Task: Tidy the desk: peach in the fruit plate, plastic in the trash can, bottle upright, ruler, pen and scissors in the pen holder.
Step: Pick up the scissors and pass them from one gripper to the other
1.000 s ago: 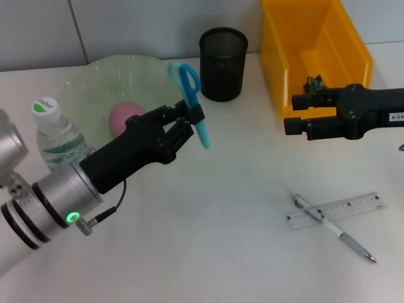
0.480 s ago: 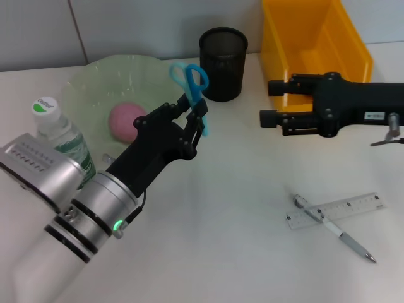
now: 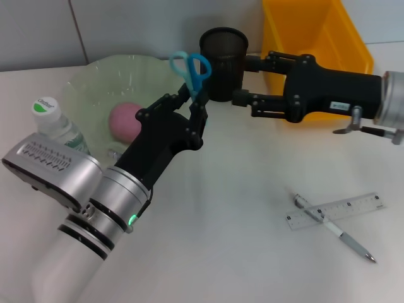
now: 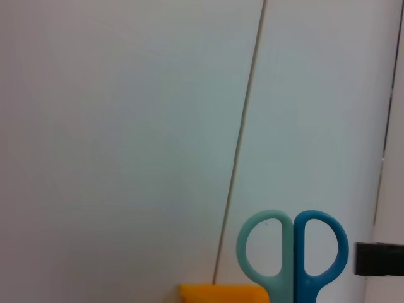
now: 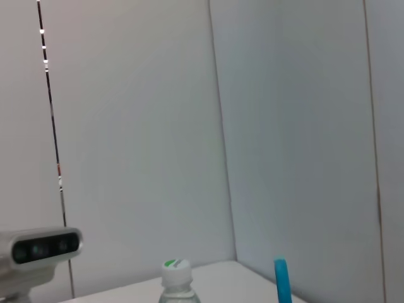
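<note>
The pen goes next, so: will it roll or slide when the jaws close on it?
Probably some. The pen is slim and round, so likely to roll. It lies across the ruler, partly raised, so it may pivot or slip when nudged.

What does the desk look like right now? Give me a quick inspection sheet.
Surface: white desk.
Job's things: peach in the green plate; bottle upright; scissors held handles up beside the black pen holder; pen lying across the ruler; yellow bin behind.
Clutter: nothing seen.
Grippers: left gripper shut on the scissors; right gripper open, beside the pen holder.
Cables: nothing seen.
Surroundings: pale panelled wall.
</note>
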Tool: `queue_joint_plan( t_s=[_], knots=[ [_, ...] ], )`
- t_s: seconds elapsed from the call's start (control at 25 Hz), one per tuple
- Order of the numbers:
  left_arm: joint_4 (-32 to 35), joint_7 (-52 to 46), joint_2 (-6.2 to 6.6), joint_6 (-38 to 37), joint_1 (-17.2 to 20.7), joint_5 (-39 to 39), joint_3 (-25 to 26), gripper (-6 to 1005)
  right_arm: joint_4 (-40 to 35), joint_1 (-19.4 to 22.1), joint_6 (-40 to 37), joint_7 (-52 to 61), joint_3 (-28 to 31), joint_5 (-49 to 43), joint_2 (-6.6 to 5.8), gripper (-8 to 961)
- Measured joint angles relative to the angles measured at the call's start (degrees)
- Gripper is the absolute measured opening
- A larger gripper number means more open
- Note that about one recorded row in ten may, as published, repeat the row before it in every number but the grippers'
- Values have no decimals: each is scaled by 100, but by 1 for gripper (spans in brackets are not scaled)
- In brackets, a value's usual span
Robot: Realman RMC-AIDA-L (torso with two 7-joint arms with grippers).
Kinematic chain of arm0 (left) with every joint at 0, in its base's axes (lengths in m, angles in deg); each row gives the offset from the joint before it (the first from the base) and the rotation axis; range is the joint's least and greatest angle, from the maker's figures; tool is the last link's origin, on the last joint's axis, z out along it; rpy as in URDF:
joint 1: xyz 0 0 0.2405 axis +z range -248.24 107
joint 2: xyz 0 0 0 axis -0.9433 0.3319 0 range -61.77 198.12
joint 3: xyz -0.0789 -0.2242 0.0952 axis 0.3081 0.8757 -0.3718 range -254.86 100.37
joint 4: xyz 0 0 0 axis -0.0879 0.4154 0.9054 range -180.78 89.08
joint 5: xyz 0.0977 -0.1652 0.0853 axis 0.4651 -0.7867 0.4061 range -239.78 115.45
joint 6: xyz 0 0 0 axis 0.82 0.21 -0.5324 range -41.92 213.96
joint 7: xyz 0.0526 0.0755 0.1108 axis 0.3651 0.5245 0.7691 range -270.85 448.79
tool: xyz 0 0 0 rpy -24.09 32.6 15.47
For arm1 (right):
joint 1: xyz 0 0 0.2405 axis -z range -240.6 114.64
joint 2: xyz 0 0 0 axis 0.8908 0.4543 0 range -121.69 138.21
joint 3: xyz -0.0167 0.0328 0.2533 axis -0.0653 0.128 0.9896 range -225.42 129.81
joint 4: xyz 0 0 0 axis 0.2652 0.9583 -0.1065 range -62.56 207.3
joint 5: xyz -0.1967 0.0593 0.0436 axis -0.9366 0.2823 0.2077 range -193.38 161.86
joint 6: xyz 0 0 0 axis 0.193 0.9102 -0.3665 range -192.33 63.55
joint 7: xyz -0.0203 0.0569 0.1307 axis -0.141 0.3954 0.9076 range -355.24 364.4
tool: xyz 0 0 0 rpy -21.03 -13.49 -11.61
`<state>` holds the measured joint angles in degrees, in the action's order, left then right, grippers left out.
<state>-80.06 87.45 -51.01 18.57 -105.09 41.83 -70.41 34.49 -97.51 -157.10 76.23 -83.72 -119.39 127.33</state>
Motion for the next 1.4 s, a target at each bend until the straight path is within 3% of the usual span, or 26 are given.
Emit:
queue_joint_plan(
  t_s=[0.6,1.28,1.4],
  knots=[
    [-207,396,0,391,22,-25,288,281,772,-495,973,-522,-542,547,41,640],
    [-79,405,0,716,39,-20,535,289,853,-640,1582,-530,-1211,921,46,636],
    [-35,406,0,729,39,-19,554,290,885,-675,1666,-528,-1251,933,46,594]
  ],
)
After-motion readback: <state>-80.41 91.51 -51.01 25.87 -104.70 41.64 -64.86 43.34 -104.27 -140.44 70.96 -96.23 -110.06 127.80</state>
